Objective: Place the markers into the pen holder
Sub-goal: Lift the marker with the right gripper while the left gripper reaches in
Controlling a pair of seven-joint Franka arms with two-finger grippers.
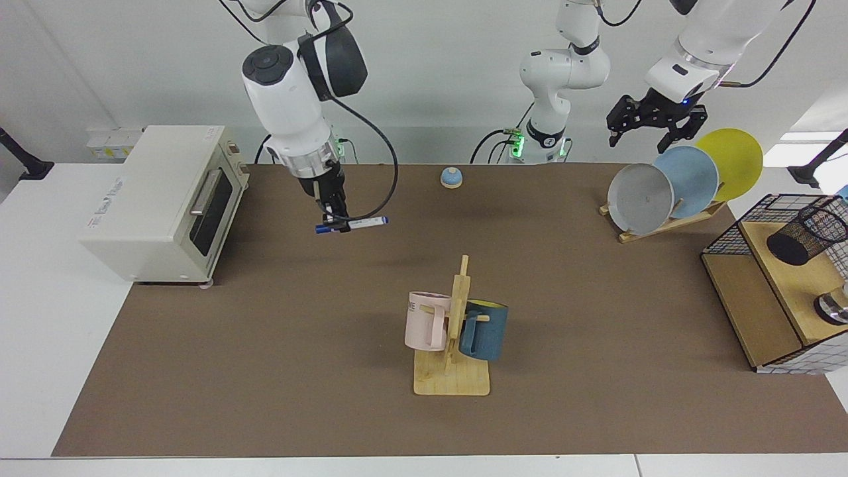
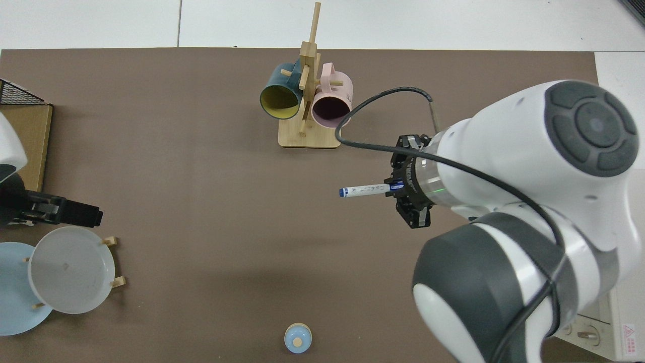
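Right end effector clamps the marker level, midair.

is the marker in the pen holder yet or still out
Out. The marker is held level in the right gripper, above the mat near the toaster oven. The pen holder sits far across the table. The left gripper waits, open.

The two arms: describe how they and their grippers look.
Both arms have glossy white shells with dark grey joint bands and round dark grey end caps. A black cable loops beside each wrist. The right gripper and left gripper are black with two fingers. Green lights glow near the bases, and a blue one on the left wrist.
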